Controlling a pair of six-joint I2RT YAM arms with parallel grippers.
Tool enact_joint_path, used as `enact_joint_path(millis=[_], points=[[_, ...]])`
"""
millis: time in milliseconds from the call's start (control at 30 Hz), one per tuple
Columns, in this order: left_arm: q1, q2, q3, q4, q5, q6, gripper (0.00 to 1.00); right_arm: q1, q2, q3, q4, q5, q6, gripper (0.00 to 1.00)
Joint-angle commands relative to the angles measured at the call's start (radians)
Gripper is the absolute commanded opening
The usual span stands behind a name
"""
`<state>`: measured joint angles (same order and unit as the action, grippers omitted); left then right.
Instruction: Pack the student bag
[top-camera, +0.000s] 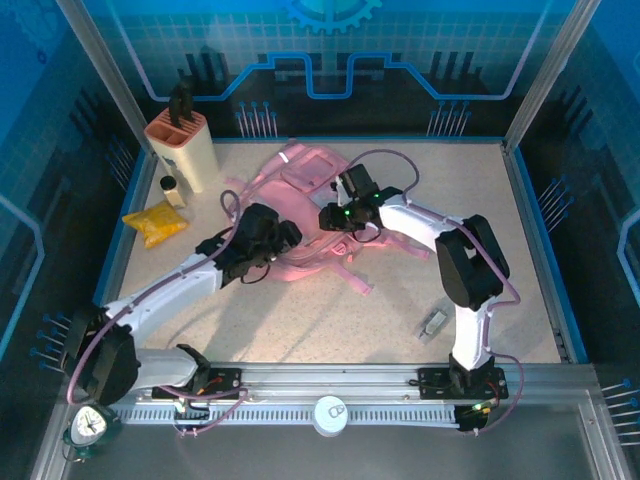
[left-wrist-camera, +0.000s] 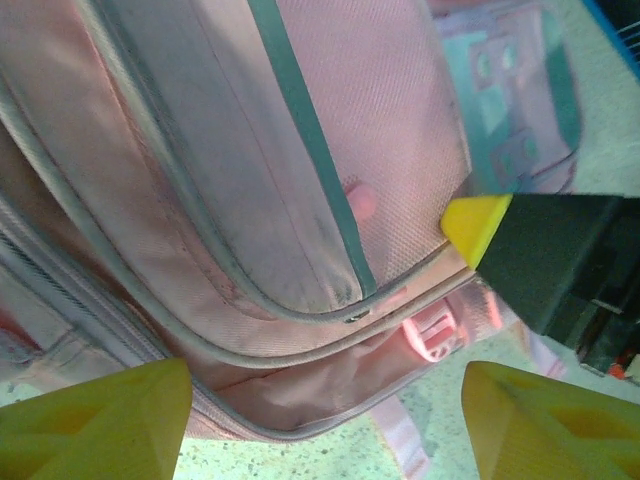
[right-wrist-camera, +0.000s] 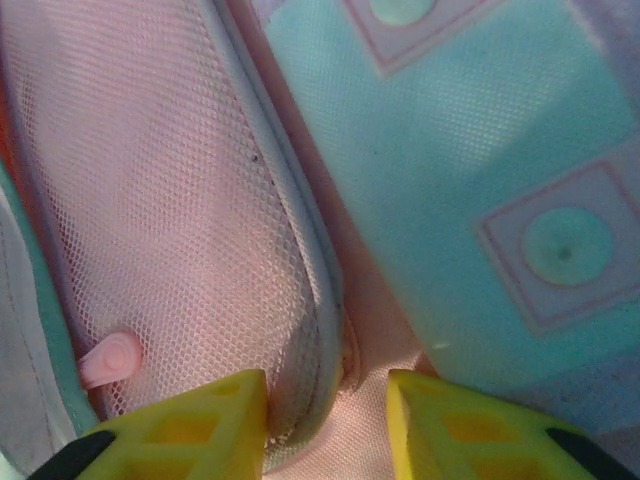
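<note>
The student bag (top-camera: 305, 180), a pink backpack with grey piping, lies flat in the middle of the table. My left gripper (top-camera: 288, 236) hovers at its near-left edge. In the left wrist view this gripper (left-wrist-camera: 325, 400) is open, its yellow fingers (left-wrist-camera: 100, 425) wide apart over the bag's bottom rim (left-wrist-camera: 300, 345) and a pink strap (left-wrist-camera: 405, 440). My right gripper (top-camera: 330, 217) presses down onto the bag's middle. In the right wrist view it (right-wrist-camera: 327, 410) stands partly open, straddling the grey trim (right-wrist-camera: 320, 300) between the mesh pocket (right-wrist-camera: 150, 200) and a teal patterned panel (right-wrist-camera: 470, 150).
A beige holder (top-camera: 182, 145) with dark handles, a small bottle (top-camera: 172, 190) and a yellow packet (top-camera: 155, 222) sit at the back left. A small grey object (top-camera: 433, 323) lies near the right arm's base. Blue walls (top-camera: 540, 230) edge the table.
</note>
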<state>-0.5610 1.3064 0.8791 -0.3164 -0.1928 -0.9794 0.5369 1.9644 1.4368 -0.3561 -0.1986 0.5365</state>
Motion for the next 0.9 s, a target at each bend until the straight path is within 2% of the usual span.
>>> enact_joint_path(millis=[0, 67, 133, 267, 433, 600, 867], points=[[-0.037, 0.066, 0.042, -0.008, -0.106, -0.029, 0.75, -0.011, 0.027, 0.056, -0.014, -0.074, -0.041, 0.32], [-0.056, 0.083, 0.049, -0.013, -0.133, -0.035, 0.76, -0.012, 0.027, 0.042, 0.005, -0.099, -0.041, 0.25], [-0.079, 0.092, 0.049, -0.014, -0.163, -0.044, 0.79, -0.014, 0.019, 0.024, 0.022, -0.100, -0.031, 0.09], [-0.117, 0.129, 0.060, -0.027, -0.206, -0.049, 0.89, -0.020, -0.025, -0.029, 0.086, -0.138, 0.006, 0.00], [-0.190, 0.184, 0.119, -0.117, -0.318, -0.113, 0.99, -0.013, -0.140, -0.134, 0.224, -0.186, 0.157, 0.00], [-0.206, 0.272, 0.215, -0.190, -0.359, -0.161, 0.99, 0.000, -0.195, -0.208, 0.333, -0.211, 0.290, 0.00], [-0.218, 0.351, 0.275, -0.258, -0.396, -0.236, 0.99, 0.026, -0.240, -0.225, 0.366, -0.183, 0.345, 0.00]])
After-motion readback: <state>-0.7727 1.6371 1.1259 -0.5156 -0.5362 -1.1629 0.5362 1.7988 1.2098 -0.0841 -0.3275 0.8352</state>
